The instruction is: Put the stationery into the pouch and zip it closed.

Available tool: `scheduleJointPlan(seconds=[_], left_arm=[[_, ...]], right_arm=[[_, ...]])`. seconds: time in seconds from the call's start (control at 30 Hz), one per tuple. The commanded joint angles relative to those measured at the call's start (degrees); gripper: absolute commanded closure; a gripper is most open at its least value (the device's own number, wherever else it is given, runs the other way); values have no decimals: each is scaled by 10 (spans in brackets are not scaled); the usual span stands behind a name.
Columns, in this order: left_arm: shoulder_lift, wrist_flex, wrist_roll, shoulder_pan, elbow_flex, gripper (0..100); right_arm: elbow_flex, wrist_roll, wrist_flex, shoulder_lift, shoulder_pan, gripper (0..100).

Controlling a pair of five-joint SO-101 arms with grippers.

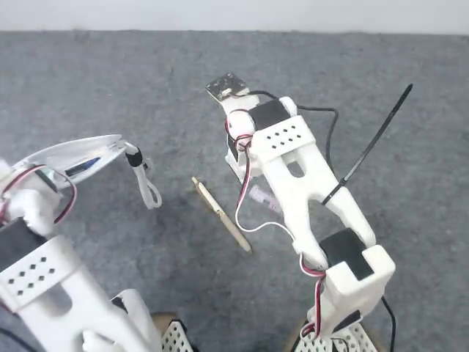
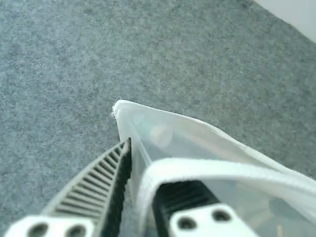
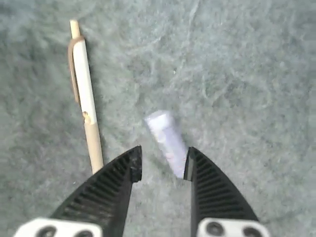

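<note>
A translucent white pouch (image 1: 80, 155) is held up off the grey carpet at the left, with a dark blue item showing through its wall. My left gripper (image 2: 143, 185) is shut on the pouch's rim (image 2: 197, 143). The pouch's white strap (image 1: 146, 183) hangs down beside it. A beige pen (image 1: 220, 213) lies on the carpet in the middle. Beside the pen (image 3: 84, 94) lies a small pale lavender tube (image 3: 165, 138). My right gripper (image 3: 162, 165) hangs open just over the near end of the tube, a finger on each side. The tube (image 1: 262, 196) shows under the right arm.
Grey carpet (image 1: 366, 73) covers the whole table up to a pale wall at the back. The right arm (image 1: 293, 154) stretches over the middle, with a black cable tie (image 1: 381, 136) sticking out and wires trailing. The left arm's body (image 1: 44, 279) stands at the near left.
</note>
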Motion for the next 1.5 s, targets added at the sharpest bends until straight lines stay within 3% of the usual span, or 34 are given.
scheduleJointPlan(seconds=[0.0, 0.27, 0.73, 0.9, 1.3, 1.47], left_arm=[[-31, -1, 8, 3, -11, 989], [-33, -16, 6, 0, 8, 989], [-33, -16, 5, 0, 9, 989], [-33, -15, 5, 0, 9, 989], [-33, -14, 5, 0, 10, 989], [-33, -15, 5, 0, 10, 989]], right_arm=[[-5, 6, -28, 8, -1, 864], [-5, 12, -36, 64, 1, 865], [-6, 156, -41, 173, 4, 866], [-20, 162, -51, 186, 13, 997], [-28, 159, -44, 182, 21, 946], [-40, 158, -26, 182, 16, 847]])
